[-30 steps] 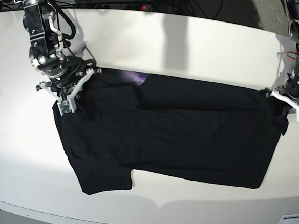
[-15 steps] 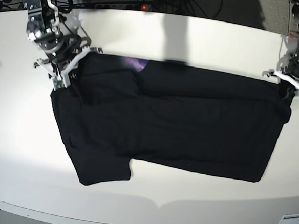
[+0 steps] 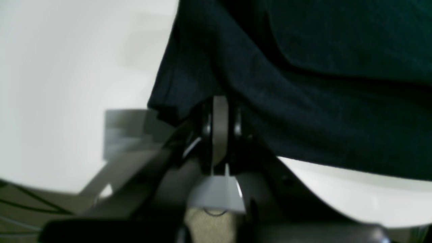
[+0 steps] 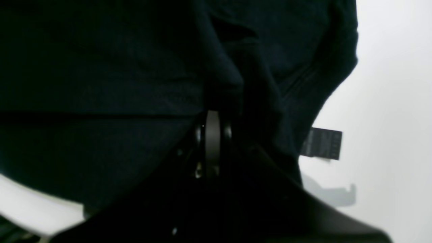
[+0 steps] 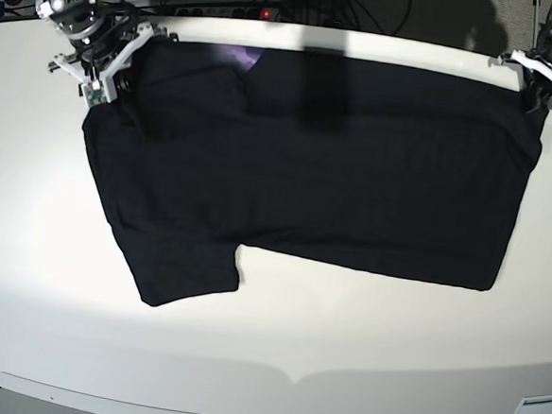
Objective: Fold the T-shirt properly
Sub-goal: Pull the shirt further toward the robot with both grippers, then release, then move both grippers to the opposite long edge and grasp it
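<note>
The black T-shirt (image 5: 317, 162) lies spread across the white table, stretched toward the far edge, one sleeve at the front left. A sliver of purple print (image 5: 237, 55) shows at its far edge. My right gripper (image 5: 103, 74), at the base view's far left, is shut on the shirt's far-left corner; in the right wrist view the cloth (image 4: 135, 84) bunches over the closed fingers (image 4: 212, 135). My left gripper (image 5: 533, 100), at the far right, is shut on the far-right corner; the left wrist view shows the cloth (image 3: 303, 84) pinched in the fingers (image 3: 219, 128).
The white table (image 5: 266, 348) has a curved front edge. Cables and a power strip (image 5: 261, 15) lie behind its far edge. A small dark tag (image 4: 322, 143) hangs beside the cloth in the right wrist view.
Both grippers have moved toward the table's far edge, dragging the shirt's far edge with them. The shirt has slid back and stretched out flatter.
</note>
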Robot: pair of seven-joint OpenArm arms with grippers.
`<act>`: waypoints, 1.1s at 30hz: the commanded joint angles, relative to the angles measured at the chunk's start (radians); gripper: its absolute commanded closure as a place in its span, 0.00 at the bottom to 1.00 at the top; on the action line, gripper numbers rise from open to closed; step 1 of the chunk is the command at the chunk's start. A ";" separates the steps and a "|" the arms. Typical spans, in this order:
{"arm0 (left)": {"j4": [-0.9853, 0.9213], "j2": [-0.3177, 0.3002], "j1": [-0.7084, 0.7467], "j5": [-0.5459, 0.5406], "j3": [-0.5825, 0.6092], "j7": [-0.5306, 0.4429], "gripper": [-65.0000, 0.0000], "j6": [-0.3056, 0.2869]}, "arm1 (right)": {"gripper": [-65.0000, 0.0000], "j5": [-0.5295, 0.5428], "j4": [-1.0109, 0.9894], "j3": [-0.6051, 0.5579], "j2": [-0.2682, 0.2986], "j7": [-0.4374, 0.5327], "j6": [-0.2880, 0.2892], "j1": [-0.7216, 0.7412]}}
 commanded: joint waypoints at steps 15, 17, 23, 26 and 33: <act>0.274 -0.012 0.087 0.017 -0.053 0.036 1.00 0.022 | 1.00 -0.007 0.134 0.105 0.008 0.000 -0.005 -0.011; 0.332 -0.012 0.082 0.016 -0.086 0.035 1.00 0.047 | 1.00 -0.006 0.161 0.146 0.008 0.000 -0.005 -0.010; 0.395 -0.014 -0.038 0.016 -0.134 0.048 1.00 0.051 | 1.00 0.073 0.179 0.203 0.008 -0.005 0.019 0.061; 0.377 -0.014 -0.140 0.006 -0.124 0.136 1.00 0.051 | 1.00 0.124 0.173 0.190 0.008 -0.058 0.092 0.129; 0.174 -0.036 -0.418 -0.042 -0.054 0.284 0.72 0.032 | 1.00 0.136 0.143 0.147 0.008 -0.214 0.218 0.320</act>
